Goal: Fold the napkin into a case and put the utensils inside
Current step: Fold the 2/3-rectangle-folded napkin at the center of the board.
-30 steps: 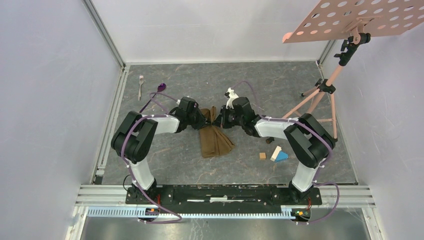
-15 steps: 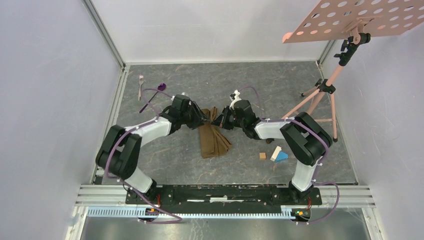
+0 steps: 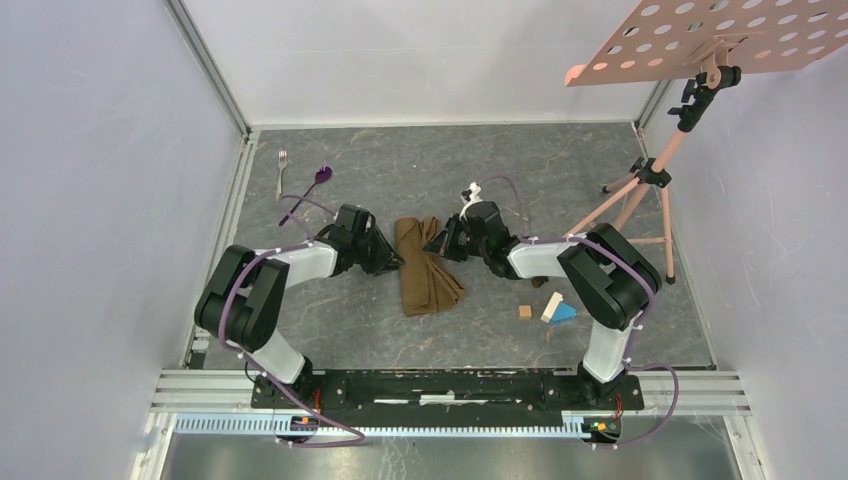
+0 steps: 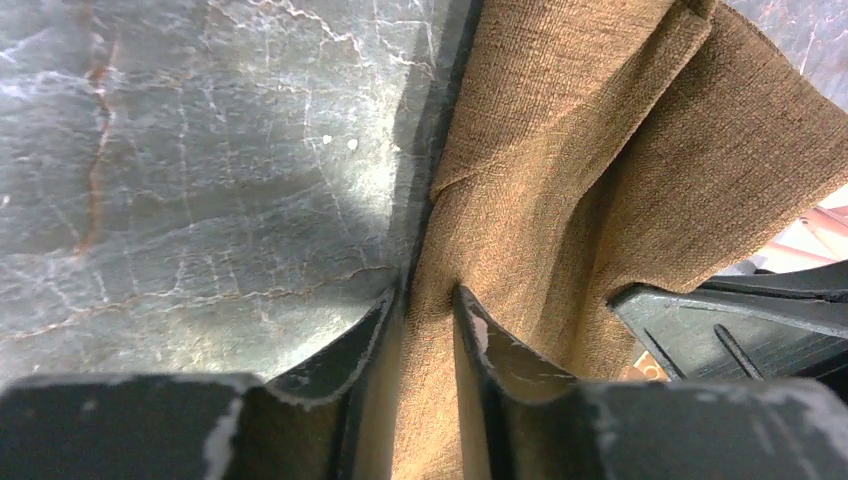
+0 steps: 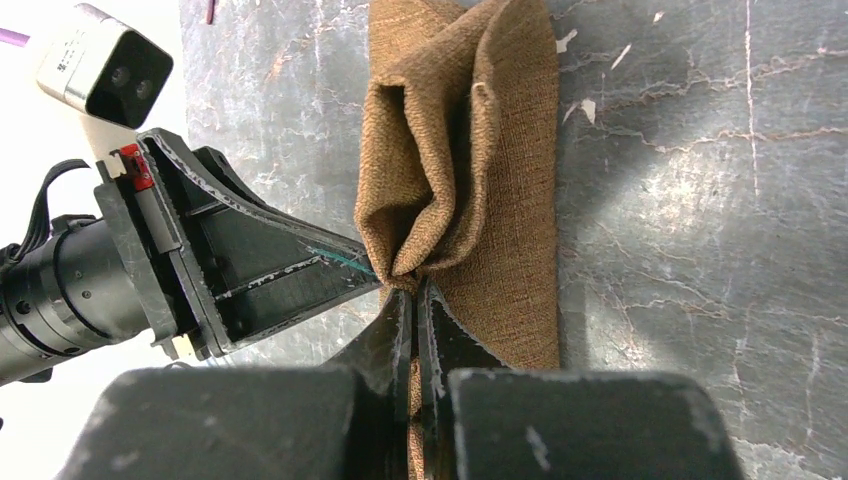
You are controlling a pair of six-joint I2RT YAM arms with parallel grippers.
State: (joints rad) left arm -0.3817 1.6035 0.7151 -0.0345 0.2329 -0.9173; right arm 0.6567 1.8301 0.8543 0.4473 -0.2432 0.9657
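On the surface [image 3: 500,170], near its middle: napkin [image 3: 425,278] bunched into a long, rumpled strip. Pinched at its far right part by right gripper [image 3: 435,245], fingers pressed together on a fold. Left gripper [image 3: 393,263] alongside, fingers parted, cloth edge between them. Far left, well apart: fork [image 3: 282,165] beside spoon [image 3: 318,177].

Grey marbled table [image 3: 400,335], brown napkin [image 3: 425,275] bunched mid-table, fork [image 3: 282,168] and purple spoon [image 3: 314,182] far left, wooden and blue blocks [image 3: 551,308] right, tripod stand [image 3: 640,190] far right.
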